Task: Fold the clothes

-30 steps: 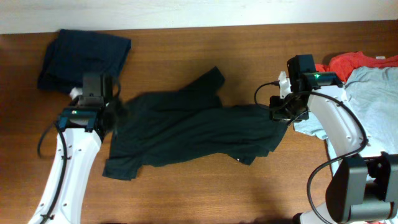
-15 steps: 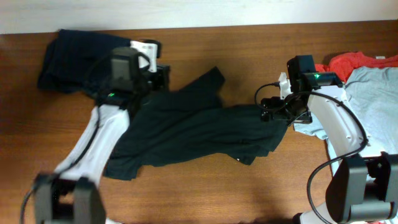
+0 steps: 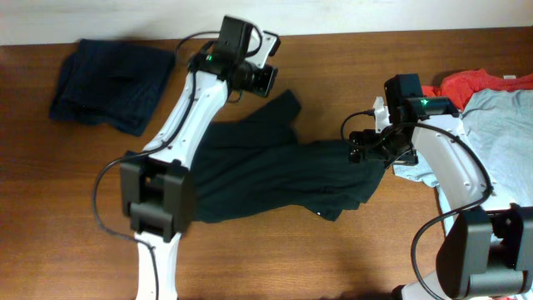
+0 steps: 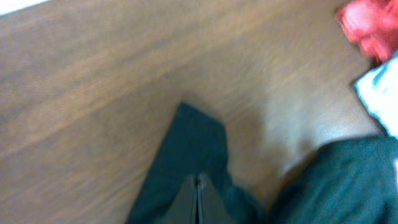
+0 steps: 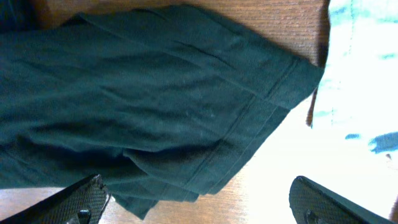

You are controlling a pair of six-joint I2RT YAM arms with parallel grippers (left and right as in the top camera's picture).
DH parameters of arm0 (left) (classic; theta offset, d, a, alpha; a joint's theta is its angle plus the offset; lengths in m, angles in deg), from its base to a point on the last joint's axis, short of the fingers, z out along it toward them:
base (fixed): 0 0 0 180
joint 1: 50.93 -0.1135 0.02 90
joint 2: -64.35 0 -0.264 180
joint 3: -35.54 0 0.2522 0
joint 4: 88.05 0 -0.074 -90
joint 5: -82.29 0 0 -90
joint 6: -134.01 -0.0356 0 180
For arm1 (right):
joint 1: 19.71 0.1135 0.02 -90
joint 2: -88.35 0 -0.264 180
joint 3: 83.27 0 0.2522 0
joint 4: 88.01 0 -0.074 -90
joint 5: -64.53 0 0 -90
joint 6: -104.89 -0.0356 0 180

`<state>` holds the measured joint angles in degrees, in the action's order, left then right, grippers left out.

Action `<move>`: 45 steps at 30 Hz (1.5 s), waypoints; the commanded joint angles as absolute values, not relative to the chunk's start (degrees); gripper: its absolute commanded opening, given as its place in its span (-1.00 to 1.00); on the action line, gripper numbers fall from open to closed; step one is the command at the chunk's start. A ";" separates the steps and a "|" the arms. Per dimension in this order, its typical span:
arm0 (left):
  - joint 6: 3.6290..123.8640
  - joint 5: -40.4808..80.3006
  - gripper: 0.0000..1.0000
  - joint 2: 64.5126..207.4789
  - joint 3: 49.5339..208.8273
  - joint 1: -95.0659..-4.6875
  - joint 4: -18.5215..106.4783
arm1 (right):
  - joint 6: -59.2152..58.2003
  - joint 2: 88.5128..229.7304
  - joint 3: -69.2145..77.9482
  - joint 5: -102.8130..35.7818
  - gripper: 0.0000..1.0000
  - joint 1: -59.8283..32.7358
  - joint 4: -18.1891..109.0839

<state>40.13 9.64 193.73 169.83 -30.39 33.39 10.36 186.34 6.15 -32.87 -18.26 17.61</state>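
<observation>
Left pincer (image 3: pixel 265 81), overhead view: jaws together, at the far sleeve tip of the black T-shirt (image 3: pixel 258 167), which lies rumpled across the middle of the table (image 3: pixel 333 250). Right pincer (image 3: pixel 379 152): jaws apart, over that shirt's right-hand edge. A dark navy shirt (image 3: pixel 112 83) lies well apart from the black shirt on its left. A light blue-grey shirt (image 3: pixel 500 125) and a red-orange shirt (image 3: pixel 475 83) lie beyond its right edge.

Left wrist view: blurred. The fingers (image 4: pixel 199 193) are pressed together above the black sleeve (image 4: pixel 193 143). Whether cloth is pinched cannot be told.

Right wrist view: both fingertips (image 5: pixel 81 202) stand wide apart, holding nothing. The black shirt's hemmed edge (image 5: pixel 261 106) lies below them, with pale cloth (image 5: pixel 360 74) just beside it.
</observation>
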 commanded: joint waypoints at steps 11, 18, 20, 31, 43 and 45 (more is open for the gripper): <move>35.28 5.79 -1.00 205.82 181.59 -29.89 26.02 | 9.90 186.24 5.86 -32.35 0.97 -18.61 17.61; 35.28 4.11 -1.00 208.38 181.55 -28.27 25.48 | 9.90 186.24 5.86 -32.35 0.97 -18.61 17.61; 35.28 2.27 -1.00 208.53 181.55 -27.79 25.39 | 9.90 186.24 5.86 -32.37 0.97 -18.61 17.61; 35.28 0.94 -0.99 208.79 180.46 -25.21 23.64 | 9.92 186.24 5.86 -32.35 0.97 -18.61 17.61; 35.28 0.81 -0.99 213.18 180.37 -25.15 22.13 | 9.90 186.24 5.86 -32.35 0.97 -18.61 17.61; 35.28 0.79 -1.00 214.47 180.37 -25.15 21.80 | 9.90 186.24 5.86 -32.37 0.97 -18.61 17.61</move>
<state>36.24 1.22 211.22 180.76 -25.12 22.35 10.38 186.34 6.13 -32.87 -18.26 17.61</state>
